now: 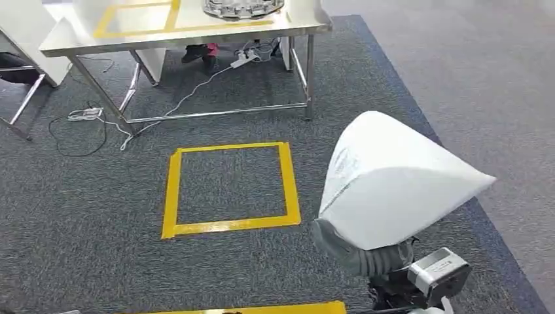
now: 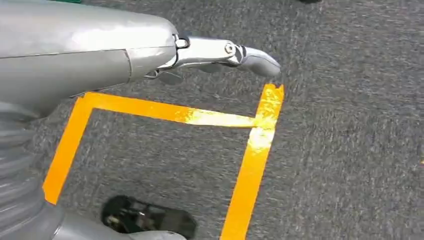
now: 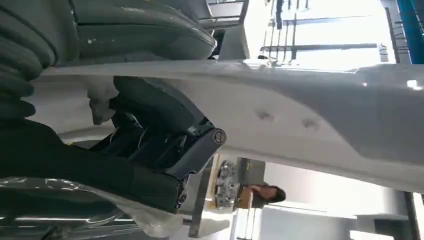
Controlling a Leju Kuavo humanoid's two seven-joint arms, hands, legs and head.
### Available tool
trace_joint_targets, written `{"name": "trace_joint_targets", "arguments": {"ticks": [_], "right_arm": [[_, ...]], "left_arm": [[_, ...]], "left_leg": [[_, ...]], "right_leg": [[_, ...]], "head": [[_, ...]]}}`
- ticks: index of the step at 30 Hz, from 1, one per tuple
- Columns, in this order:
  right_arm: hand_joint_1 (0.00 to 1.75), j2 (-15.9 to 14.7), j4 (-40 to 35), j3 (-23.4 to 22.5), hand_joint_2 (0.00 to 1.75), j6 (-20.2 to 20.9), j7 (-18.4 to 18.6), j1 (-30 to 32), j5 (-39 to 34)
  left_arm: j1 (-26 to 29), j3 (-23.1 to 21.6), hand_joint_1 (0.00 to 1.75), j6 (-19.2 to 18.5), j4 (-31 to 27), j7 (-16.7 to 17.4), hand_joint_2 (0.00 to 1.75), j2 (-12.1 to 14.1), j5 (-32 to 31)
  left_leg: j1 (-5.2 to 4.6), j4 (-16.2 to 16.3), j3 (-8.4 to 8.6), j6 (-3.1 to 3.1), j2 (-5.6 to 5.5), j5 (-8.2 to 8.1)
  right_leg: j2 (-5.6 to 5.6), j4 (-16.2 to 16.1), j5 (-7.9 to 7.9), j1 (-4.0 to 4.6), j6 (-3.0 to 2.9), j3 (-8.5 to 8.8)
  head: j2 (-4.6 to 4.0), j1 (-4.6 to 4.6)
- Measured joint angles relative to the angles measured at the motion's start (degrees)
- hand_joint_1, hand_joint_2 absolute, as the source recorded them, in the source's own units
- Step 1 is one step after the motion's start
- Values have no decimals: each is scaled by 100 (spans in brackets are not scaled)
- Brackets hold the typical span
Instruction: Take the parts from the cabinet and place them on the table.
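With the right hand (image 3: pixel 150 145) gripping the big white part (image 1: pixel 393 183), carry it level to the table (image 1: pixel 196 29); the left hand's (image 2: pixel 220 55) fingers hold nothing.

A desk (image 1: pixel 183 29) stands ahead at the far side of the carpet (image 1: pixel 78 216), with a round tray of parts (image 1: pixel 243 6) on its right end and a taped outline (image 1: pixel 134 18) to the tray's left. Cables (image 1: pixel 190 95) lie on the floor beneath the desk. In front of the desk, a taped square (image 1: pixel 230 190) lies on the carpet. To the right of that square, nearer the robot, the right hand (image 1: pixel 357 252) holds a large wrapped part (image 1: pixel 393 180) above the floor.
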Motion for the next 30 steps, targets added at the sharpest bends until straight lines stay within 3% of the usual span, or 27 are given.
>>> {"name": "trace_joint_targets", "arguments": {"ticks": [1,2,3,4,5,7,9,10,12,13,14,15,16,17,18,19,20,22,23,24,25,26,28,29,30], "right_arm": [[175,0,-2,0,175,0,0,-2,0],[175,0,-7,-2,175,0,0,-1,0],[175,0,-2,-4,175,0,-2,-14,-2],[175,0,5,-4,175,2,0,0,0],[175,0,-2,-2,175,2,7,2,-2],[175,0,-20,-4,175,2,0,-25,-2],[175,0,-28,-13,175,0,-2,-46,0],[175,0,-28,-15,175,0,-2,-49,0],[175,0,-26,-15,175,0,0,-31,-2],[175,0,-26,-15,175,0,2,-25,-2],[175,0,-26,-17,175,0,2,-27,-2],[175,0,-26,-20,175,0,2,-24,-2],[175,0,-26,-22,175,0,2,-22,-2],[175,0,-26,-24,175,0,2,-17,-2],[175,-2,-15,-26,175,0,0,2,-2],[175,-2,-2,-31,175,0,11,-5,-11],[175,-2,-11,-31,175,2,2,8,-7],[175,-2,-15,-33,175,2,-4,-9,-7],[175,-2,-24,-33,175,2,-9,-7,-4],[175,-2,-26,-42,175,0,-13,-11,-4],[175,-2,-26,-42,175,4,-15,-21,-4],[175,-2,-26,-42,175,15,-15,-20,-4],[175,-2,-26,-42,175,17,-15,-12,-4],[175,-2,-26,-42,175,17,-15,-11,-7],[175,-2,-26,-44,175,20,-15,-9,-7]], "left_arm": [[-1,0,0,0,0,0,175,0,0],[5,2,0,0,0,0,175,2,0],[31,2,0,0,-2,0,175,22,0],[47,2,0,2,-2,2,175,17,-2],[51,7,0,4,-4,7,175,15,0],[31,7,0,4,-4,0,175,7,0],[10,4,0,4,-4,0,175,-4,-2],[6,4,0,2,-4,0,175,-2,-2],[1,4,0,2,-7,0,175,-9,0],[2,4,0,2,-7,0,175,-13,0],[9,4,0,2,-7,0,175,-15,0],[14,4,0,2,-7,0,175,-15,0],[14,4,0,2,-7,0,175,-17,0],[13,4,0,2,-7,0,175,-17,0],[33,9,0,2,-4,0,175,-26,0],[27,7,0,2,-7,0,175,-24,-2],[23,9,0,2,-7,9,175,-31,-2],[6,9,0,2,-7,7,175,-31,-4],[-11,9,0,2,-11,7,175,-15,-7],[-18,2,0,0,-13,0,175,-48,-7],[-30,2,0,0,-13,0,175,-46,-7],[-30,2,0,0,-15,0,175,-37,-7],[-14,2,0,0,-15,0,175,-31,-7],[-6,2,0,0,-15,4,175,-31,-7],[-5,2,0,0,-15,4,175,-31,-7]], "left_leg": [[-49,-397,80,95,0,282],[-124,-836,150,229,-1,715],[-210,-991,124,318,-60,999],[-228,-1017,161,358,-68,834],[-224,-1016,255,322,-39,833],[-212,-1165,399,301,-61,805],[-174,-1295,588,312,-66,750],[-169,-1306,634,322,-66,704],[-170,-1306,741,324,-66,574],[-170,-1306,820,324,-68,506],[-170,-1306,932,320,-76,418],[-170,-1306,1042,315,-84,343],[-171,-1307,1154,307,-93,266],[-176,-1308,1272,295,-93,176],[-176,-1310,1296,281,-94,100],[-181,-1307,1330,246,-120,71],[-168,-1330,1306,195,-111,28],[-179,-1304,1395,154,-105,85],[-186,-1160,1306,130,-94,122],[-182,-844,1155,74,-58,249],[-150,-476,919,34,-44,255],[-113,-138,673,-28,-37,124],[-44,230,277,-112,-30,-351],[-12,183,197,-152,-27,-444],[20,-33,196,-170,-22,-372]], "right_leg": [[-7,-11,-68,27,-5,106],[-22,-33,-140,47,-12,155],[-10,-33,-197,70,3,240],[12,-80,-270,79,37,250],[20,-150,-318,79,56,330],[12,-25,-170,76,139,455],[7,578,-55,69,190,72],[8,968,-120,62,207,-217],[7,1523,-617,53,220,-760],[8,1601,-801,54,237,-943],[6,1503,-801,54,257,-1059],[6,1258,-652,55,259,-1072],[7,897,-358,59,231,-1042],[8,435,172,69,193,-1009],[15,270,754,80,113,-1031],[2,218,542,101,92,-1050],[21,228,651,110,32,-965],[17,119,619,108,-27,-872],[-1,21,622,37,-36,-736],[-17,-54,603,28,-56,-626],[-31,-111,571,21,-82,-539],[-33,-141,527,6,-80,-458],[-28,-162,397,-35,-60,-283],[-21,-162,322,-60,-39,-185],[-17,-162,228,-93,4,-57]], "head": [[0,-4],[0,-7],[0,24],[0,9],[0,-15],[0,-15],[0,9],[0,16],[0,18],[0,11],[0,18],[0,15],[0,15],[0,18],[0,11],[0,-44],[0,-42],[0,-44],[0,-41],[0,-71],[0,-83],[0,-81],[0,-83],[0,-85],[0,-79]]}}
